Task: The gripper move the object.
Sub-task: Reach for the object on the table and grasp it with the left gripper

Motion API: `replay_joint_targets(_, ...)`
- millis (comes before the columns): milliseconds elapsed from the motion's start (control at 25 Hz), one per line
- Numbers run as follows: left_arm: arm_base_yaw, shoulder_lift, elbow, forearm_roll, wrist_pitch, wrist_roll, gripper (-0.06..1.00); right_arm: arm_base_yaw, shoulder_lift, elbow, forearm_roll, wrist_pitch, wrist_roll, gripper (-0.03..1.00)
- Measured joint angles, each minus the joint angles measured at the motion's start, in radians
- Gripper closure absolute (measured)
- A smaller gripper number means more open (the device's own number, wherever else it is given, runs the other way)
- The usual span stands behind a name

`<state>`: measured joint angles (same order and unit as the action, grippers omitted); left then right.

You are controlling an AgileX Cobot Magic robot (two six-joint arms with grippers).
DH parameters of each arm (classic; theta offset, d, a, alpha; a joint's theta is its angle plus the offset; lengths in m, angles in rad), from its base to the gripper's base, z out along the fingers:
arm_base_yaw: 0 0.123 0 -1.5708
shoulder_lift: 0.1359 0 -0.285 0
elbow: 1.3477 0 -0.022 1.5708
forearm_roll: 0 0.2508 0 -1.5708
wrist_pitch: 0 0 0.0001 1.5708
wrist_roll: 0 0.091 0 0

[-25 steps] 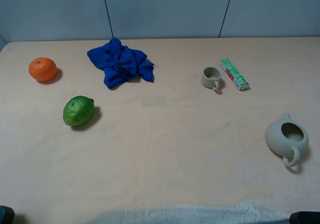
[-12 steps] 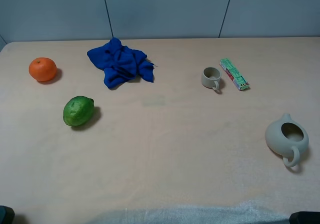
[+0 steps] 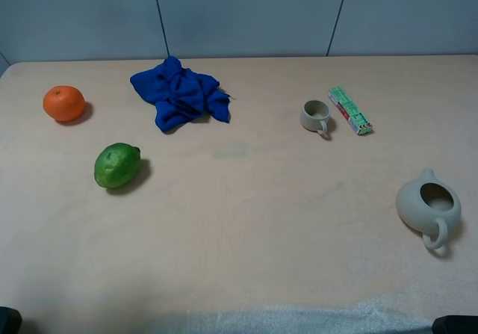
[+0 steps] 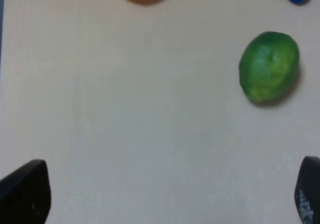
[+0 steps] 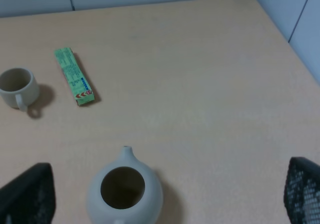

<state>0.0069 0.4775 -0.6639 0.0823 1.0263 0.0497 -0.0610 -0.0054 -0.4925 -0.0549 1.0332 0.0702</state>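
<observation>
Task barely begun. The orange (image 3: pixel 63 103) sits untouched at the back left of the bench (image 3: pixel 246 222); nothing is grasped and nothing has been relocated. Reach, grasp, lift and place are all left to do.

The left end effector (image 4: pixel 166 196) is spread wide and empty. Only its two dark fingertips show, at the edges of the left wrist view, over bare bench near the front. The orange is well apart from it, farther back, and cut off at the rim of that view. The lime (image 3: pixel 117 165) lies off to one side, nearer the end effector than the orange is. The blue cloth (image 3: pixel 181 93) lies toward the middle.

The right end effector (image 5: pixel 165 191) is also wide and empty. It is near the teapot (image 3: pixel 427 205) on the far side, well away from the orange. Judging by reach, this looks like the left arm's job.
</observation>
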Motion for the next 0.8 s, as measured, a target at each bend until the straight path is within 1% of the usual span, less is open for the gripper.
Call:
replay_joint_targets(120, 0.000, 0.106, -0.036, 0.015, -0.027, -0.031, -0.05, 0.000, 0.000, 0.000, 0.000, 0.000, 0.000, 0.27)
replay_joint_targets(400, 0.000, 0.348, -0.128, 0.019, -0.093, -0.038, -0.05, 0.000, 0.000, 0.000, -0.001, 0.000, 0.000, 0.27)
replay_joint_targets(600, 0.000, 0.506, -0.189, 0.022, -0.113, -0.040, -0.05, 0.000, 0.000, 0.000, -0.001, 0.000, 0.000, 0.27)
replay_joint_targets(680, 0.000, 0.552, -0.207, 0.033, -0.131, -0.050, -0.05, 0.000, 0.000, 0.000, -0.001, 0.000, 0.000, 0.27)
replay_joint_targets(800, 0.000, 0.606, -0.218, 0.072, -0.170, -0.083, -0.05, 0.000, 0.000, 0.000, -0.001, 0.000, 0.000, 0.27)
